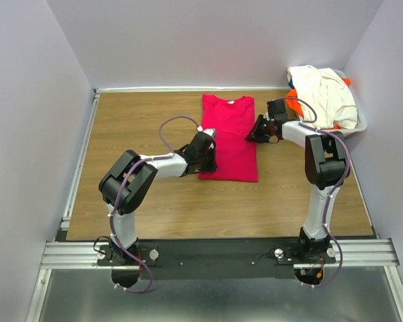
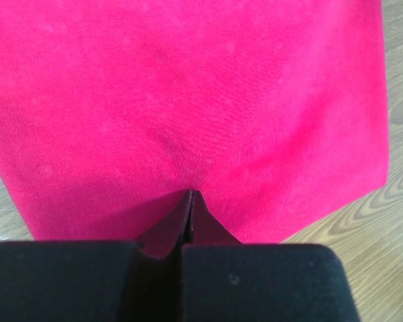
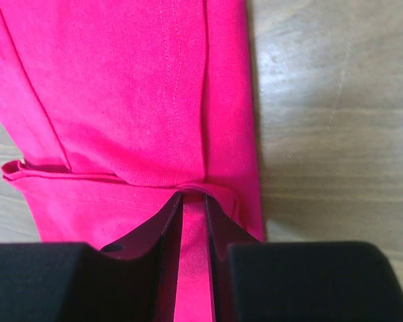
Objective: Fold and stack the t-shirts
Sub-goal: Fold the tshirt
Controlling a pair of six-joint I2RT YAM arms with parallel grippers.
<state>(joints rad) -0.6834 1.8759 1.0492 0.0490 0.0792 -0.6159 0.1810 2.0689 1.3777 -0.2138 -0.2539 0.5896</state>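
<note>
A crimson-pink t-shirt [image 1: 230,137] lies flat on the wooden table, folded lengthwise into a long strip. My left gripper [image 1: 207,159] sits at the strip's lower left edge. In the left wrist view [image 2: 191,196] its jaws are pressed together on the cloth [image 2: 188,100]. My right gripper [image 1: 256,133] is at the strip's right edge. In the right wrist view [image 3: 193,198] its jaws are nearly shut with a fold of pink cloth [image 3: 154,100] between them. A cream-white t-shirt [image 1: 322,94] and an orange one [image 1: 293,95] lie heaped in the basket.
The white plastic basket [image 1: 360,126] stands at the back right corner against the wall. Grey walls close in the table on the left, back and right. Bare wood [image 1: 141,121] shows to the left of the pink shirt and in front of it [image 1: 255,208].
</note>
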